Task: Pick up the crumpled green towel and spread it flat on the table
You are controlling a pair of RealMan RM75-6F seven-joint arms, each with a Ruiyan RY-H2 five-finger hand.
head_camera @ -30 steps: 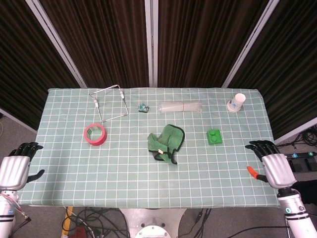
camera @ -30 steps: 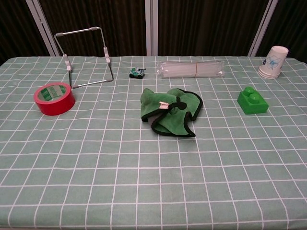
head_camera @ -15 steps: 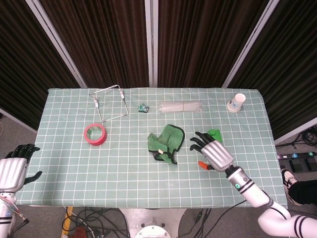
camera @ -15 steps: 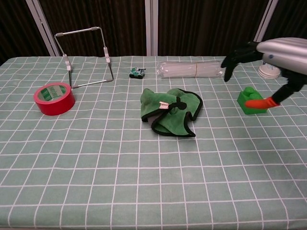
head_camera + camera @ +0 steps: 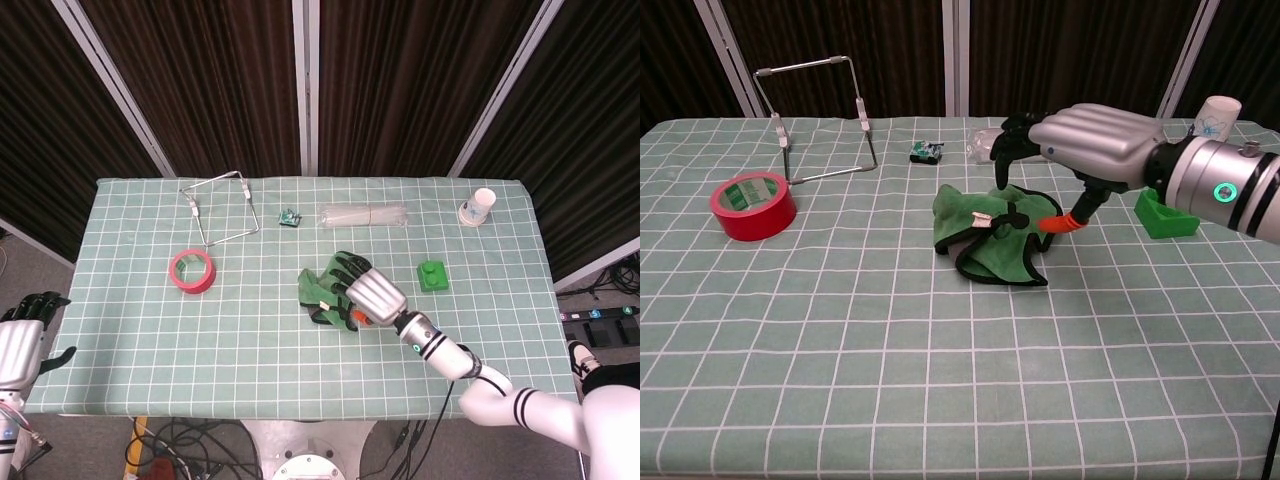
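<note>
The crumpled green towel (image 5: 322, 285) (image 5: 985, 235), edged in black, lies bunched at the middle of the checked table. My right hand (image 5: 362, 290) (image 5: 1085, 150) hovers over the towel's right side, fingers spread and pointing left, its orange thumb tip just above the cloth; it holds nothing. My left hand (image 5: 20, 345) hangs off the table's left front corner, fingers apart and empty; the chest view does not show it.
A red tape roll (image 5: 192, 270) (image 5: 753, 205) and a wire stand (image 5: 222, 208) (image 5: 820, 120) sit left. A small dark object (image 5: 290, 216), clear tube bundle (image 5: 363, 214), paper cup (image 5: 478, 206) and green block (image 5: 433, 275) (image 5: 1165, 212) lie behind and right.
My right hand has swept left from the table's right edge, past the green block, to above the towel. My left hand shifted slightly.
</note>
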